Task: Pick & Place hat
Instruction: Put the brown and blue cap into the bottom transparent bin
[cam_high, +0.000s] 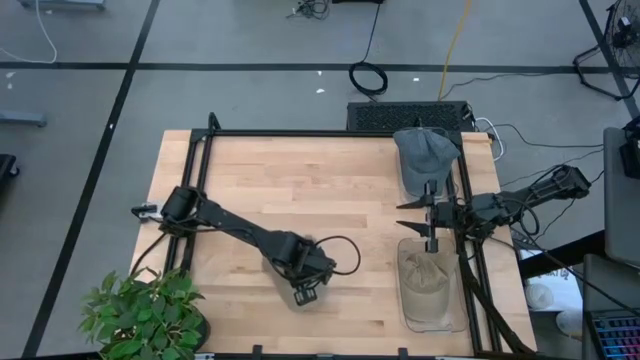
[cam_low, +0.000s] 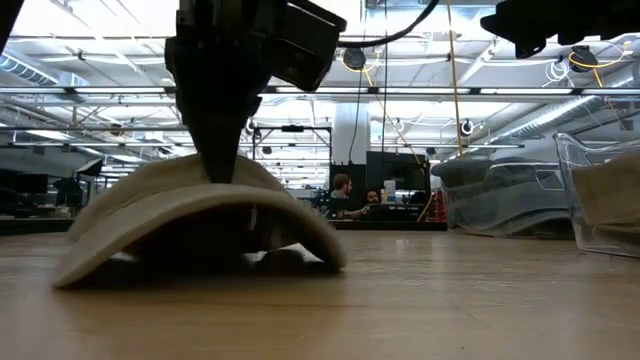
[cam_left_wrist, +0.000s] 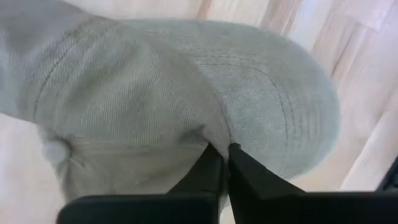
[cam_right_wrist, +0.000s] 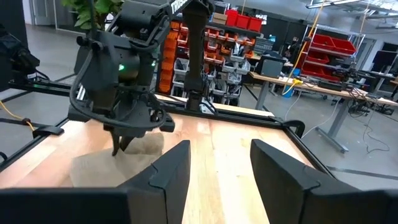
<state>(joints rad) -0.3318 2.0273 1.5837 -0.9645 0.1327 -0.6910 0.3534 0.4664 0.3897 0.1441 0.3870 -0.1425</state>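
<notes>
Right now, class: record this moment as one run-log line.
left gripper: shut on beige hat, mid-table | right gripper: open, waiting at right edge | grey hat: untouched

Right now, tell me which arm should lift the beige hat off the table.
Left. Its claw is already pinched shut on the beige hat near the table's front middle. The right claw hangs open by the right edge, between the grey hat and the clear bin.

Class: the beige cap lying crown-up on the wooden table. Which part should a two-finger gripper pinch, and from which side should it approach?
Pinch the soft crown fabric of the beige cap from directly above. It lies domed on the table, its brim arched up off the wood, and the top folds easily. The left gripper shows this, shut on a ridge of cloth.
</notes>
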